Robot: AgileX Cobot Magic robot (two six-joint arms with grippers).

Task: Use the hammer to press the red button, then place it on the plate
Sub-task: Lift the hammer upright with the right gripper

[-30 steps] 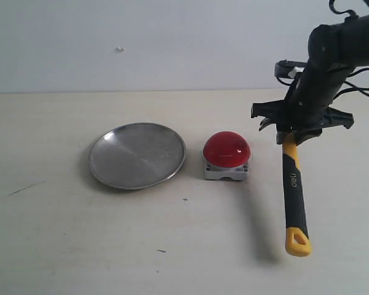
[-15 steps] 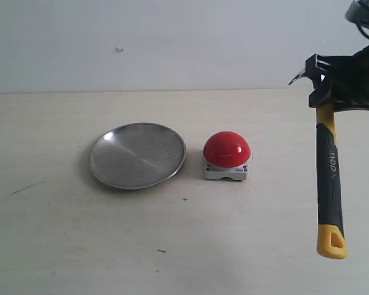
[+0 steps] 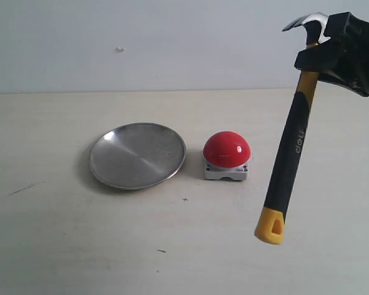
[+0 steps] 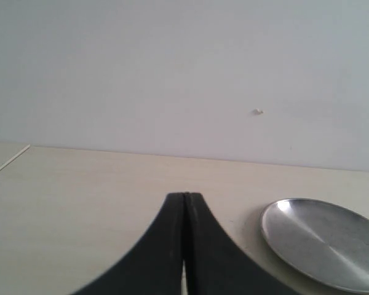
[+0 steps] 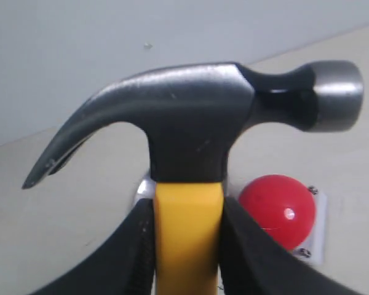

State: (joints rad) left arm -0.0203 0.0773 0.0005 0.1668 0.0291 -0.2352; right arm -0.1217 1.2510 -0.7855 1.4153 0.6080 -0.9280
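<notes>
Right gripper (image 3: 320, 60) clamped on the hammer (image 3: 291, 157) just below its head. Hammer held aloft to the right of the red button (image 3: 226, 149), handle slanting down toward it, not touching. Plate (image 3: 137, 155) sits just left of the button. Left gripper (image 4: 184, 246) closed, holding nothing.

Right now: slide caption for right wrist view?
Right gripper clamps the hammer below its head, red button visible beyond.

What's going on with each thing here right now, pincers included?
hammer: gripped just below its head, hanging in the air, handle tilted.
red button: on the table, nothing touching it.
plate: flat on the table, empty.
right pincer: shut on the hammer.
left pincer: shut, holding nothing.
</notes>
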